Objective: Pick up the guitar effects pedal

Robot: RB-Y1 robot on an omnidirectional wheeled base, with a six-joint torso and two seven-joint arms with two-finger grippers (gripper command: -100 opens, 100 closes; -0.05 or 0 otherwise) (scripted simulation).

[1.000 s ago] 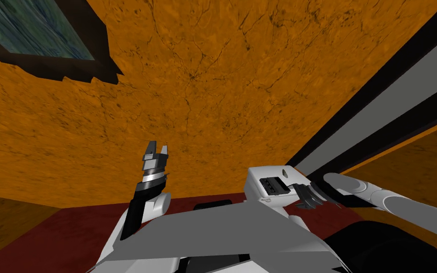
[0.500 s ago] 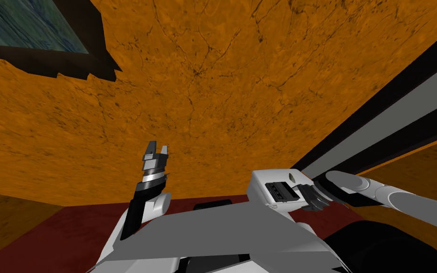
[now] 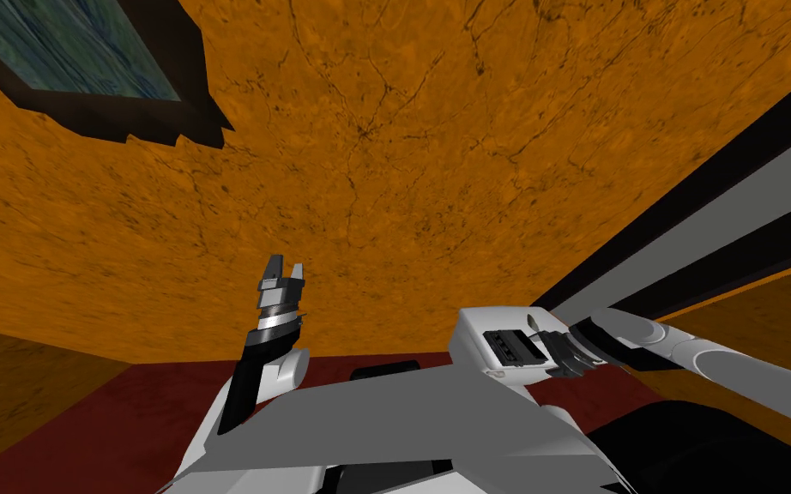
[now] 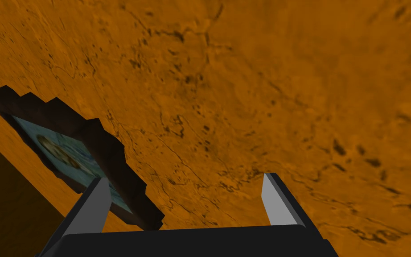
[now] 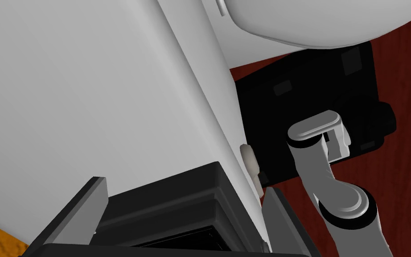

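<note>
The guitar effects pedal (image 3: 495,340) is a white box with a dark raised block on its face. It hangs in the air just right of my chest, above the dark red floor. My right gripper (image 3: 559,352) is shut on it from the right. In the right wrist view the fingers (image 5: 94,206) press the sides of the pedal's dark block (image 5: 169,209), and the pedal's white face (image 5: 88,89) spreads beyond it. My left gripper (image 3: 285,273) is raised in front of the orange wall, open and with nothing in it (image 4: 185,178).
An orange wall (image 3: 437,154) stands close ahead, with a dark-framed picture (image 3: 85,69) at its upper left. A grey strip between black bands (image 3: 728,201) runs diagonally on the right. Dark red floor (image 3: 119,412) lies below.
My right gripper has shifted slightly right and down with the pedal in it. The head camera has turned a little. The left arm has stayed still.
</note>
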